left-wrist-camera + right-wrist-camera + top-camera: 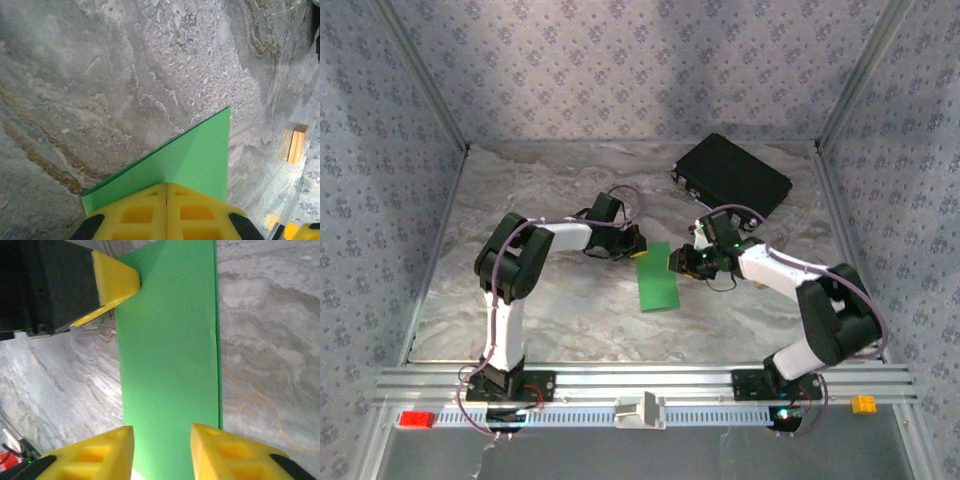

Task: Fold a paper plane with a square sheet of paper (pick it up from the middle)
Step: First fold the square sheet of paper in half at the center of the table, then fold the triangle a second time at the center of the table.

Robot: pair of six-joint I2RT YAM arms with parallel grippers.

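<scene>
Showing the square sheet of paper (657,277), bright green and folded into a long double-layered strip. Lying on the grey marbled table (520,190), nearer the arm bases than the black case (732,177) and off that case's left end.

Pinching the strip's corner nearest the case's level with the left gripper (638,247), coming in from the side away from the case. Pressing its yellow pads (135,210) flat together in the left wrist view, with green paper fanning out from between them just above the table.

Hovering the right gripper (678,262) at the strip's long edge on the case side, just in front of the case. Standing its two yellow fingers (100,455) apart in the right wrist view, a moderate gap between them, green paper running through that gap; touching it or not, impossible to tell. Meeting the far corner of the strip there with the left gripper's yellow tip.

Bending both arms at raised elbows, the right elbow in front of the case's right end, the left elbow well away from the case. Angling both forearms inward and down toward the strip, wrists low over the table.
</scene>
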